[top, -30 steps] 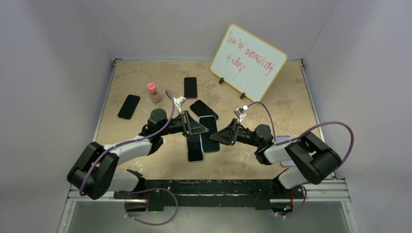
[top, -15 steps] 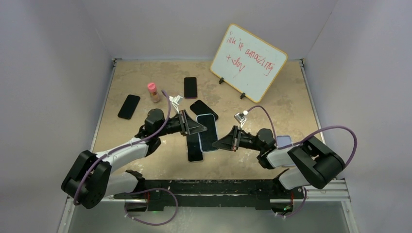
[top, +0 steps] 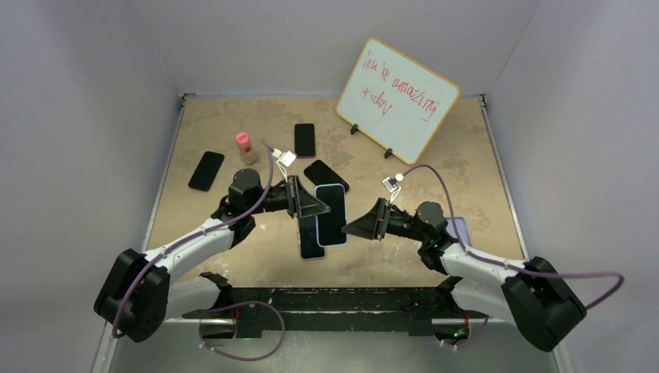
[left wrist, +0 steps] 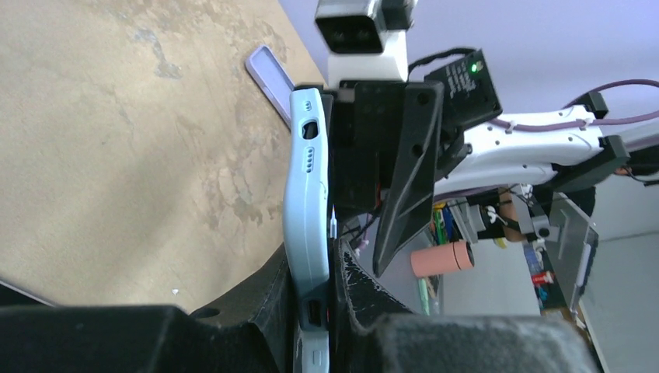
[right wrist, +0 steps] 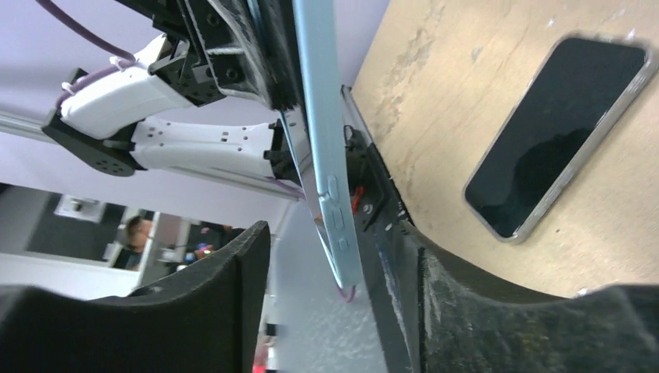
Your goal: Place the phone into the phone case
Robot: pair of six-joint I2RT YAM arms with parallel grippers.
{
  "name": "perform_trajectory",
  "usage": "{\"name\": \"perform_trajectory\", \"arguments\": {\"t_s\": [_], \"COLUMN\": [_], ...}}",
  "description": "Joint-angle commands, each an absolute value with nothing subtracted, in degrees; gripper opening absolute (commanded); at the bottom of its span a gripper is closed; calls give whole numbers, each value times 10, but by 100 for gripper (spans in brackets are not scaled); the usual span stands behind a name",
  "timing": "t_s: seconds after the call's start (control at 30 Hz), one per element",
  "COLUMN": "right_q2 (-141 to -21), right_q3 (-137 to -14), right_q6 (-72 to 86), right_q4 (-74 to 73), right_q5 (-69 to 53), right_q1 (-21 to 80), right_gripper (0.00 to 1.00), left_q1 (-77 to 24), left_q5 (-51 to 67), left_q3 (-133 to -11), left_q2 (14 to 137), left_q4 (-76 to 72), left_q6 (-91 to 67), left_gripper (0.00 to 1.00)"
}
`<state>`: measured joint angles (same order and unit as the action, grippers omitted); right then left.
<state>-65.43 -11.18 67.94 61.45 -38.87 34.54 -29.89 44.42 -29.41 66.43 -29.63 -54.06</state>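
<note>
My left fingers (left wrist: 256,315) clamp the light-blue phone case (left wrist: 307,202) above the worktop (top: 221,128); my right fingers (right wrist: 210,299) stand wide open around its edge, 1 finger each side.

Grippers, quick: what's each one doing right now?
Left gripper: closed on the blue phone case.
Right gripper: open, gripping nothing.

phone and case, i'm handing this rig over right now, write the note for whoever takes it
left gripper: shut on the blue case, held roughly flat above the table, the phone showing its dark screen framed by it.
right gripper: open, the case's edge between its fingers in its own view, no grip.
done: phone looks at least partly in the case.
to do: the case edge looks bowed in the left wrist view, so full seating is unconfirmed; press it home, check, set it down.
</note>
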Motion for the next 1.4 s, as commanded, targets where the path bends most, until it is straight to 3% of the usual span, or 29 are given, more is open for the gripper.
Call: {"name": "perform_trajectory", "arguments": {"t_s": [0.0,0.17,0.43,0.73,0.8,0.97,1.1,1.37], "right_q2": [-569,-525,-566,-601,-611,-642,-649,-649], "right_q3": [-174,-211,-262,-275,-277,-255,-247,-270], "right_q6": [582,535,524,546,539,578,591,581], "right_q4": [422,340,343,413,425,487,503,427], "right_q5": [-356,-325,-338,-361,-367,-388,-375,-349], "right_q1": [343,343,343,343,343,343,343,343], "right_gripper": [68,80,77,53,42,1,0,0], "left_q1": [-294,-293,-294,-293,-294,-293,-290,-289], "left_q5": [529,576,608,596,578,532,475,447], "left_q3": [-295,-307,-311,-310,-317,-338,-356,-365], "left_q2": [650,632,619,621,623,632,652,674], "left_q4": [-377,-318,-271,-213,-170,-64,18,33], "left_q6": [-548,-492,-464,-431,-409,-351,-321,-322], "left_gripper": [0,0,0,0,0,0,0,0]}}
